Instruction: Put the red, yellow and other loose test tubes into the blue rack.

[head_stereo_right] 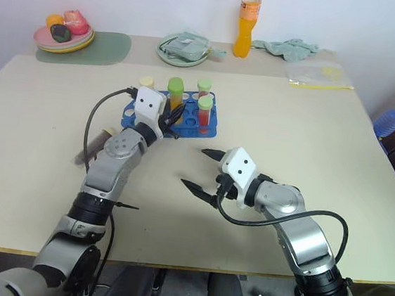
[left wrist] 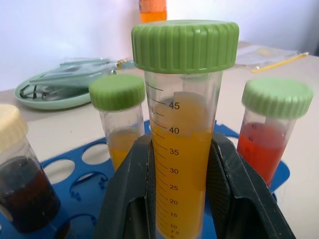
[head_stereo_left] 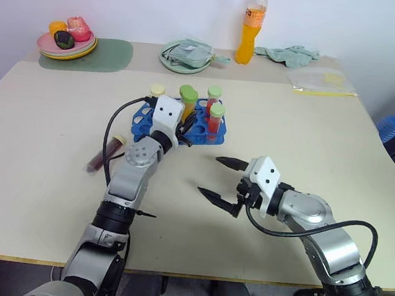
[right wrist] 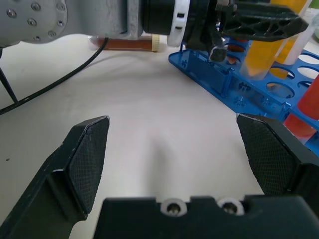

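Observation:
My left gripper (head_stereo_left: 188, 124) is shut on an upright test tube (left wrist: 182, 114) of yellow liquid with a green cap, held over the blue rack (head_stereo_left: 209, 136). The tube's lower end reaches the rack's top plate (right wrist: 234, 82). Standing in the rack are a dark tube with a cream cap (left wrist: 22, 191), a yellow-orange tube (left wrist: 119, 142) and two red tubes (left wrist: 269, 144), all green-capped. A brown tube with a cream cap (head_stereo_left: 103, 155) lies loose on the table, left of my left forearm. My right gripper (head_stereo_left: 212, 175) is open and holds nothing, just above the table in front of the rack.
At the back stand an orange drink bottle (head_stereo_left: 251, 26), a green plate (head_stereo_left: 165, 61) with items on it, and a plate of fruit (head_stereo_left: 52, 49) on a green mat. A cloth (head_stereo_left: 288, 55) and a plastic bag (head_stereo_left: 321, 80) lie back right.

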Robot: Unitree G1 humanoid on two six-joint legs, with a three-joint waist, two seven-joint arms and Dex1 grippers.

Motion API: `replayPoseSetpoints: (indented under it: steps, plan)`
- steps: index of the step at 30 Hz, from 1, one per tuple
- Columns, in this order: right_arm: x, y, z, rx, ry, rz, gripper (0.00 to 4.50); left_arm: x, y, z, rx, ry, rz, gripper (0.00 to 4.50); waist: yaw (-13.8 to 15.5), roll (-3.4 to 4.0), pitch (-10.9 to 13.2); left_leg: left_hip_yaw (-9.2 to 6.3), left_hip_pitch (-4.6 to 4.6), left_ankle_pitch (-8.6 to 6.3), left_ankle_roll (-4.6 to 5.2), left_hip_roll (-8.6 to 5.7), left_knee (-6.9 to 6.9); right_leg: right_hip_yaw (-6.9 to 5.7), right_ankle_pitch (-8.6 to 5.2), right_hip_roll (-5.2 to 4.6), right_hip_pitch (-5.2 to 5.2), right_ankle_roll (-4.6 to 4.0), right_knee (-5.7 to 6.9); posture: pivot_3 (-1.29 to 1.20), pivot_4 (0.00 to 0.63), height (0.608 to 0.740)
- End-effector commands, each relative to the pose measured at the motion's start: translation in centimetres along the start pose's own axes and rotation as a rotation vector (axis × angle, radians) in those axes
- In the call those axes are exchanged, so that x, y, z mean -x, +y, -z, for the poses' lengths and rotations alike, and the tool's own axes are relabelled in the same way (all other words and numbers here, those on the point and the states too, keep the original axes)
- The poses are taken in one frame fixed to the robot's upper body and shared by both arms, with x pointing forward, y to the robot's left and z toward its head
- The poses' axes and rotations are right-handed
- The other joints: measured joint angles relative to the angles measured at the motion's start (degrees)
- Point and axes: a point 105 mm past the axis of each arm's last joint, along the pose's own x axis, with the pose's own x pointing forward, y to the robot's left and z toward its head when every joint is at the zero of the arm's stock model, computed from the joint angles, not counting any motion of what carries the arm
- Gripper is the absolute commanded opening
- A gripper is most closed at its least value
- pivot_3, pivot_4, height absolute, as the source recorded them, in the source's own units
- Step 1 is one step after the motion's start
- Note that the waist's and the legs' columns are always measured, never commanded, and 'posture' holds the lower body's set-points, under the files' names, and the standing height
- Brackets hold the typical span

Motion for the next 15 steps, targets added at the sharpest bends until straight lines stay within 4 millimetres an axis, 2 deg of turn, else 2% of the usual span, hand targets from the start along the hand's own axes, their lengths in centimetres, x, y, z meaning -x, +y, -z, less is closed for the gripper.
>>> replayPoseSetpoints:
  steps: [1,2,4,7,11,15]
  plan:
    - [0.0,-0.2,-1.0,0.034,-0.037,0.003,4.5,0.1,0.0,-0.6,-0.012,-0.031,0.008,0.76,-0.03,0.0,0.0,0.0,0.0,0.0,0.0,0.0,0.0,0.0,0.0,0.0,0.0,0.0,0.0,0.0,0.15,0.74]
    - [0.0,-0.2,-1.1,0.033,-0.037,0.003,4.5,0.1,0.0,-0.5,-0.01,-0.03,0.011,0.76,-0.02,0.0,0.0,0.0,0.0,0.0,0.0,0.0,0.0,0.0,0.0,0.0,0.0,0.0,0.0,0.0,0.15,0.74]
    - [0.0,-0.1,-1.1,0.032,-0.038,0.002,4.5,0.2,0.1,-0.6,-0.01,-0.03,0.008,1.8,0.0,0.0,0.0,0.0,0.0,0.0,0.0,0.0,0.0,0.0,0.0,0.0,0.0,0.0,0.0,0.0,0.15,0.74]
    - [0.0,0.0,-1.1,0.032,-0.039,-0.001,4.5,0.4,0.4,-1.3,-0.018,-0.051,0.003,3.09,0.01,0.0,0.0,0.0,0.0,0.0,0.0,0.0,0.0,0.0,0.0,0.0,0.0,0.0,0.0,0.0,0.15,0.74]
    - [0.0,0.0,-1.1,0.032,-0.04,0.0,4.5,1.6,1.1,-3.0,0.012,-0.116,0.025,3.09,-0.09,0.0,0.0,0.0,0.0,0.0,0.0,0.0,0.0,0.01,0.0,0.0,0.0,0.0,0.0,0.0,0.15,0.74]
    - [0.0,0.0,-1.1,0.028,-0.04,-0.001,4.5,3.6,2.8,-6.0,0.025,-0.244,0.006,3.09,-0.03,0.0,0.0,-0.01,0.0,0.0,-0.01,0.01,-0.01,0.01,0.0,0.0,-0.01,0.0,0.0,0.0,0.15,0.74]
